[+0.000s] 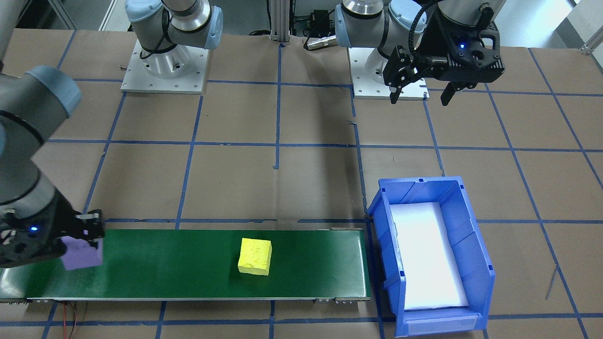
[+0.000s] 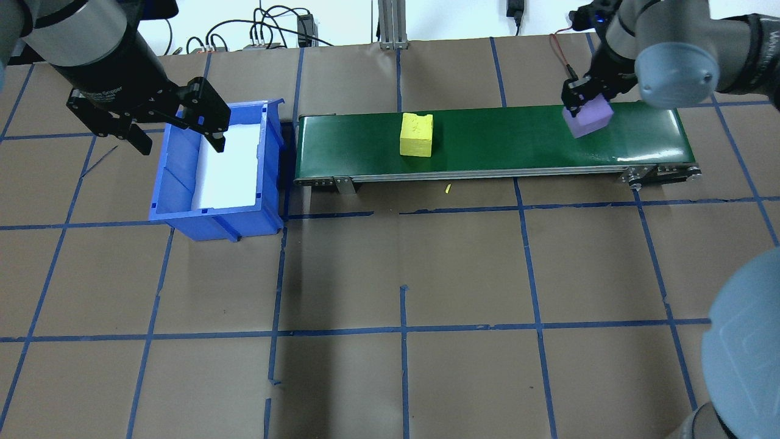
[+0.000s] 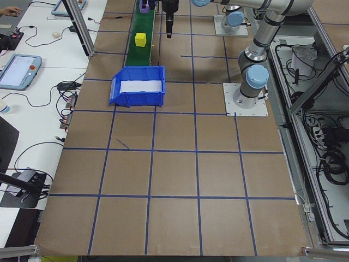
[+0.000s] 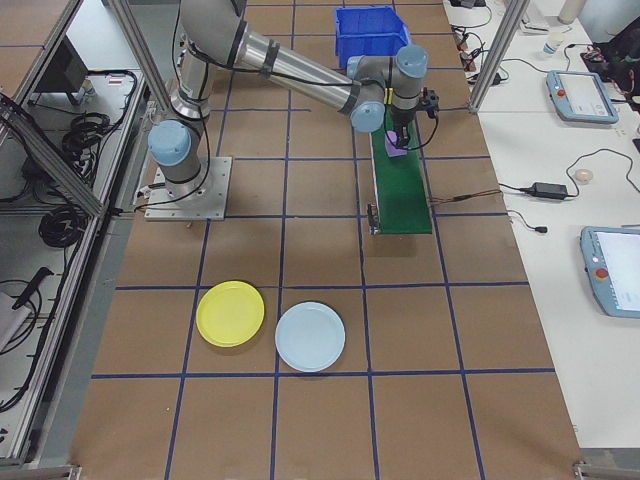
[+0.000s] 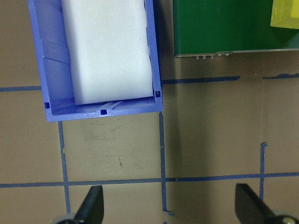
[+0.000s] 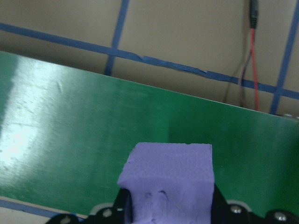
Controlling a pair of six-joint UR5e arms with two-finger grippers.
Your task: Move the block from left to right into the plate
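Observation:
A purple block (image 2: 590, 117) hangs at the right end of the green conveyor belt (image 2: 518, 134), with my right gripper (image 2: 584, 108) shut on it. In the right wrist view the block (image 6: 169, 172) sits between the jaws, over the belt (image 6: 70, 130). A yellow block (image 2: 416, 135) rests mid-belt, untouched. My left gripper (image 2: 181, 145) hovers open and empty above bare table. The yellow plate (image 4: 230, 313) lies on the table far from the belt, seen only in the exterior right view.
The blue bin (image 1: 386, 245), lined with white foam, stands against the belt's left end. A pale blue plate (image 4: 310, 336) lies beside the yellow one. Blue tape lines grid the brown table. Both arm bases (image 1: 165, 66) stand at the robot's edge of the table.

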